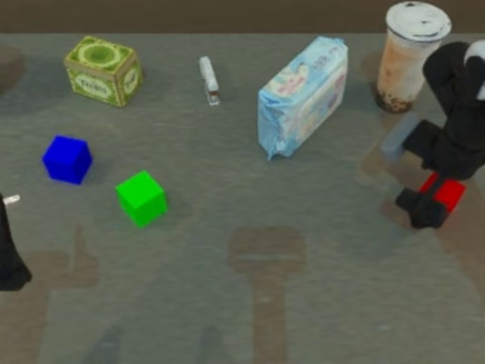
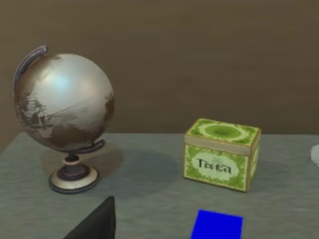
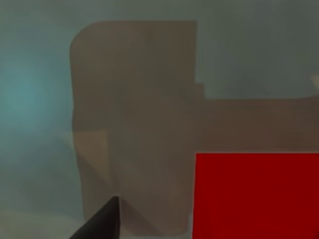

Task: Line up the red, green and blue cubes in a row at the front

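The red cube [image 1: 452, 195] lies at the table's right side, mostly covered by my right gripper [image 1: 433, 199], which hangs low over it. In the right wrist view the red cube [image 3: 256, 196] fills one corner, and a dark fingertip [image 3: 102, 221] stands apart from it with bare table between, so the gripper is open. The blue cube [image 1: 67, 159] and the green cube [image 1: 141, 198] rest on the left half of the table, a short way apart. My left gripper [image 1: 7, 254] is parked open at the left edge, near the blue cube [image 2: 218, 225].
Along the back stand a green-and-cream tin box [image 1: 104, 70], a small white stapler [image 1: 209, 80], a pale blue tissue pack [image 1: 303, 95] and a lidded drink cup [image 1: 409, 53]. A globe [image 2: 62, 104] stands at the far left corner.
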You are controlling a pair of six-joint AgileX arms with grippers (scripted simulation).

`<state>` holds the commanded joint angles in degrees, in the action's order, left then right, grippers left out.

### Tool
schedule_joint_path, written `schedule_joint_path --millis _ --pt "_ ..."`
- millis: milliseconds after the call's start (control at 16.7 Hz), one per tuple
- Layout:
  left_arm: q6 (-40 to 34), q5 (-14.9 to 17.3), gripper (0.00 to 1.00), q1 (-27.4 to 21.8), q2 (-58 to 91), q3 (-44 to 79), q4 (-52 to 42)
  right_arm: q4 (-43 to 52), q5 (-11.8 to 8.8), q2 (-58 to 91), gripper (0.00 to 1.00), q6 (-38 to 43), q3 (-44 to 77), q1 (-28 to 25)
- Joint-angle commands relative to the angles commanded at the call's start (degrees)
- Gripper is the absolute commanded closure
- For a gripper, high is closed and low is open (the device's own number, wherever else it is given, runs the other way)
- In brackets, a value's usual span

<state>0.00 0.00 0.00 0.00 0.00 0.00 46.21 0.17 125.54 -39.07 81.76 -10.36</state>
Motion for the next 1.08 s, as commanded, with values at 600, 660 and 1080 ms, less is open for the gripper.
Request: schedule_joint_path --millis 600,660,1080 --pt "0.0 0.0 0.0 0.0 0.0 0.0 0.0 0.0 0.0 0.0 0.68 0.0 0.0 0.0" --pt "0.0 0.0 0.0 0.0 0.0 0.0 0.0 0.0 0.0 0.0 0.75 0.0 0.0 0.0" --pt "0.0 0.0 0.0 0.0 0.0 0.0 0.0 0.0 0.0 0.0 1.0 0.0 0.0 0.0"
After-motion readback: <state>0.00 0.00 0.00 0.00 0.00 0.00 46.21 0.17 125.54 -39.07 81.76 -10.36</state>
